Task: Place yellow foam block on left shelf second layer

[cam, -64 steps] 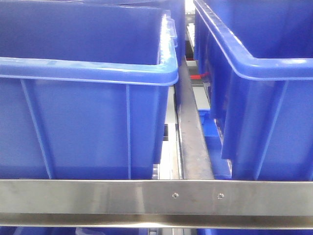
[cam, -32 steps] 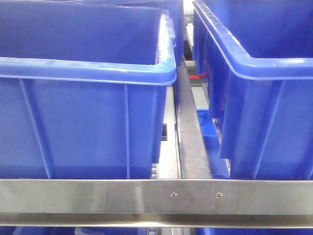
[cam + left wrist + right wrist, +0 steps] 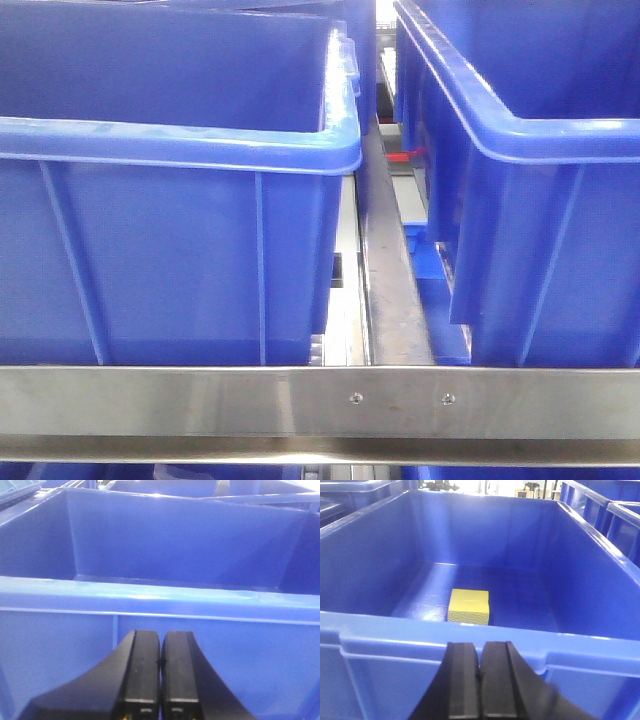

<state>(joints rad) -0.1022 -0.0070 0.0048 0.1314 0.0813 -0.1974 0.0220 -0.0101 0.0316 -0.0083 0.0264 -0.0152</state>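
The yellow foam block (image 3: 469,607) lies on the floor of a blue bin (image 3: 580,570), near its front wall, seen only in the right wrist view. My right gripper (image 3: 480,652) is shut and empty, just outside that bin's front rim and below it. My left gripper (image 3: 160,642) is shut and empty in front of the outer wall of another blue bin (image 3: 150,597), whose visible floor shows nothing. Neither gripper nor the block shows in the front view.
The front view shows two blue bins, left (image 3: 180,150) and right (image 3: 540,140), on a shelf with a steel front rail (image 3: 320,400) and a metal divider (image 3: 385,270) between them. More blue bins stand behind.
The front view has shifted very slightly since a second ago; the bins sit a touch further left in the frame. My right gripper has moved down.
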